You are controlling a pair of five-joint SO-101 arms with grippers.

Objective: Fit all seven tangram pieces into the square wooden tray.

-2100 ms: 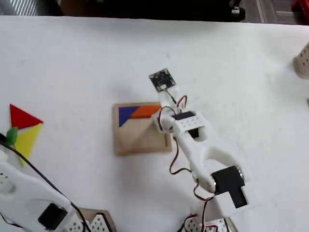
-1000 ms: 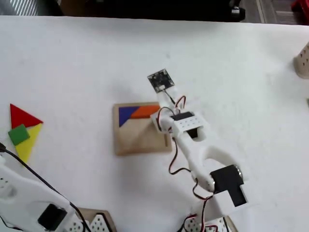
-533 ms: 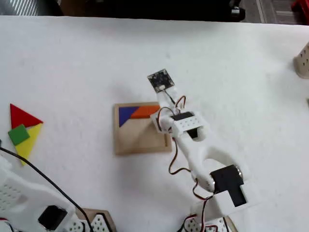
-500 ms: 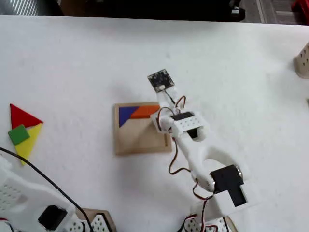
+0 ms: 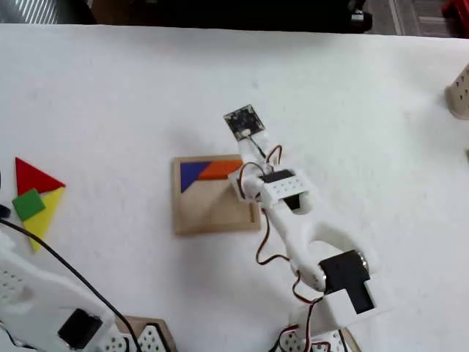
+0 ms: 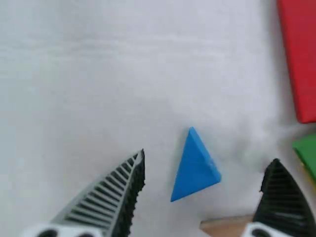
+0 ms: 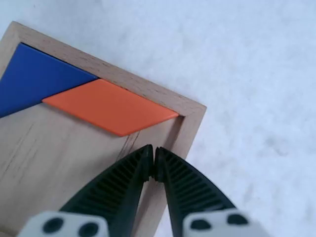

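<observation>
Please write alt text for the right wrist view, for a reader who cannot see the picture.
A square wooden tray on a white table holds a dark blue triangle piece and an orange parallelogram piece, touching each other along one rim. The right arm's black jaws are shut, with nothing between them, near the tray's corner.

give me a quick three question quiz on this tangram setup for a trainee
1. True or false: the right hand is open.
2. How many pieces lie in the wooden tray? A none, B two, C five.
3. Fill in: in the left wrist view, the small triangle between the fingers of the open left hand is ___.

Key: 1 false, it is shut; 2 B; 3 blue.
</observation>
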